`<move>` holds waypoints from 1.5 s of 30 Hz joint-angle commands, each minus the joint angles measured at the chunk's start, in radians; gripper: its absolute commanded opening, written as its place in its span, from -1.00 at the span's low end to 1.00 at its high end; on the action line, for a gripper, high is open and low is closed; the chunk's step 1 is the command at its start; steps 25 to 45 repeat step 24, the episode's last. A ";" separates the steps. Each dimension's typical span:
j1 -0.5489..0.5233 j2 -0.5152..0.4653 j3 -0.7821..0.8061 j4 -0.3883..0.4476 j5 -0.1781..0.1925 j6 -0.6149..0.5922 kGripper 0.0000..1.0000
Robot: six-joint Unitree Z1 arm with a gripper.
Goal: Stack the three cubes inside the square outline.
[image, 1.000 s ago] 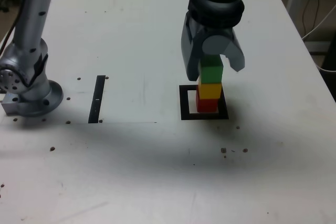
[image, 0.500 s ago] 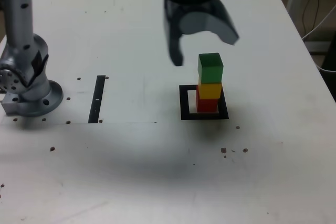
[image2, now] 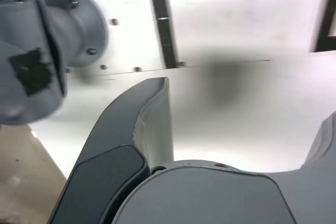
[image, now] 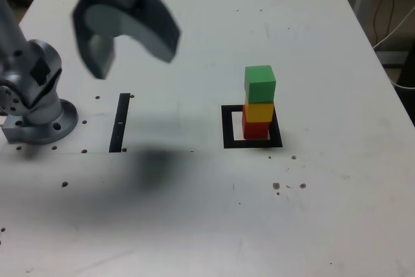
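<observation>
Green cube tops yellow, red inside outline | tool spread, empty, at our ten o'clock | stack judged done

The exterior view looks from the front and above at the whole worktop. The wrist view looks down from behind the claw, very near – both share the black strip and the arm base
</observation>
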 commanded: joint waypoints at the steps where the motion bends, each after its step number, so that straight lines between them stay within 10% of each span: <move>1: 0.001 -0.018 0.089 -0.039 -0.006 0.001 0.99; 16: 0.001 -0.027 0.412 -0.176 -0.003 -0.003 0.99; 45: 0.001 -0.009 0.461 -0.224 0.011 -0.003 0.99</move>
